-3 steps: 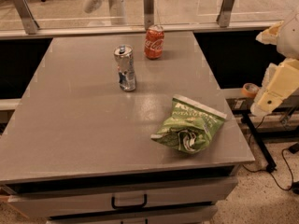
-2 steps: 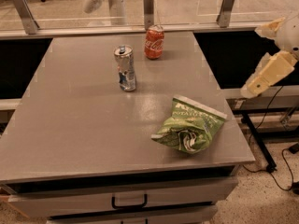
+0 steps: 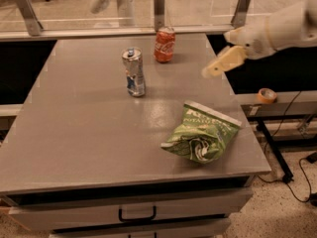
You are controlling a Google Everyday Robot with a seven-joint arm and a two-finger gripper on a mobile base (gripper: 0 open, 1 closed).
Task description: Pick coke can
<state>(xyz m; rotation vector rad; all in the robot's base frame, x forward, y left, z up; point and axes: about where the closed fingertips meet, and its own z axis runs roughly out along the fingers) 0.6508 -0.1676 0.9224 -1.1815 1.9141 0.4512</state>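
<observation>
The coke can (image 3: 164,45), short and red with white script, stands upright at the far edge of the grey table (image 3: 84,133), near its middle. My gripper (image 3: 218,66), cream-coloured, reaches in from the right on a white arm and hangs over the table's right edge. It is to the right of the coke can and a little nearer to me, well apart from it, and holds nothing I can see.
A taller slim silver-and-blue can (image 3: 133,72) stands left of and in front of the coke can. A crumpled green chip bag (image 3: 202,133) lies near the table's right front. An orange tape roll (image 3: 267,95) sits on a ledge at right. A glass railing runs behind the table.
My arm has swung in from the far right edge of view, leftward and over the table's right edge. The cans and the bag have not moved.
</observation>
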